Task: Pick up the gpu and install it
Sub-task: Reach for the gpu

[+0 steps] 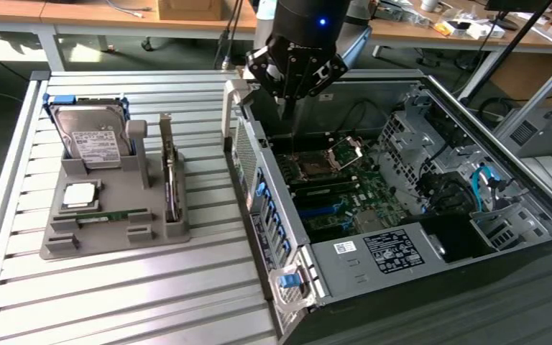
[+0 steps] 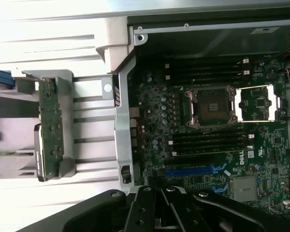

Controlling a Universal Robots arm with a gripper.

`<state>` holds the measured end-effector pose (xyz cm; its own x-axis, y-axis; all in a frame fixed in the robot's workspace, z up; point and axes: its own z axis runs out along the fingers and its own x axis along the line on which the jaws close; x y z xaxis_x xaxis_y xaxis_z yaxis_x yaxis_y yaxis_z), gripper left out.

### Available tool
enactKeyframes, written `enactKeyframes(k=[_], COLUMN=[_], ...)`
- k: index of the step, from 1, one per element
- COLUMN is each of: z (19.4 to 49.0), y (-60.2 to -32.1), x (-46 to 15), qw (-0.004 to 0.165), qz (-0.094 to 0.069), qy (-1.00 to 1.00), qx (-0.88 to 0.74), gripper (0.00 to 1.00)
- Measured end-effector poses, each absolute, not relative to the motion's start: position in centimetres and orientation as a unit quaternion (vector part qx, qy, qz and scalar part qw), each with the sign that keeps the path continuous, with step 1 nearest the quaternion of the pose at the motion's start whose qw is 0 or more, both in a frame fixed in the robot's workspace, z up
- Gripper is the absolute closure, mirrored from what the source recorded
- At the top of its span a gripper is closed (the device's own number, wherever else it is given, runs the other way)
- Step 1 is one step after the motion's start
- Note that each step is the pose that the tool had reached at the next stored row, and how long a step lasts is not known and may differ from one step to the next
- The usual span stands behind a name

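Claw [image 1: 287, 97] is hanging pinched together, gripping nothing, over the open computer case [image 1: 353, 272].
The gpu [image 1: 169, 176] is standing on edge in the gray holder [image 1: 113, 241] on the slatted table [image 1: 113, 302], toward the exterior view's left, well apart from the claw, which is hovering above the case's rear wall near the motherboard [image 1: 338, 194].

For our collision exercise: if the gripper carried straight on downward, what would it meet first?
Probably the motherboard inside the open case, near its rear wall; depth is unclear.

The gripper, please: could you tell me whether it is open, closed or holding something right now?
Gripper: closed, holding nothing; the gpu stands in the grey holder.
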<state>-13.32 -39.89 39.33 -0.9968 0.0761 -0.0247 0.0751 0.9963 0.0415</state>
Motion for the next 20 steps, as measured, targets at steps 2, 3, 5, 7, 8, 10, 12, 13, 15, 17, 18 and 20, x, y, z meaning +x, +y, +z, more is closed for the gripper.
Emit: enactKeyframes(k=[2,3,5,7,8,10,12,13,15,17,18,20], z=[39.33,39.33,39.33,39.33,39.33,39.33,39.33,39.33,39.33,39.33,39.33,39.33], y=[-39.9,-39.89,-39.89,-39.89,-39.89,-39.9,-39.89,-39.89,-39.89,-39.89,-39.89,-39.89], x=[-13.42,-13.45,-13.52,-13.56,-13.59,-13.66,-13.72,-13.75,-13.81,-13.88,-13.91,-13.96], qw=[0.013,0.013,0.013,0.013,0.013,0.013,0.013,0.013,0.013,0.013,0.013,0.013], qz=[0.02,0.02,0.02,0.02,0.02,0.02,0.02,0.02,0.02,0.02,0.02,0.02], qy=[0.999,0.999,0.999,0.999,0.999,0.999,0.999,0.999,0.999,0.999,0.999,0.999], qx=[0.038,0.038,0.038,0.038,0.038,0.038,0.038,0.038,0.038,0.038,0.038,0.038], gripper=[0.89,0.89,0.89,0.89,0.89,0.89,0.89,0.89,0.89,0.89,0.89,0.89])
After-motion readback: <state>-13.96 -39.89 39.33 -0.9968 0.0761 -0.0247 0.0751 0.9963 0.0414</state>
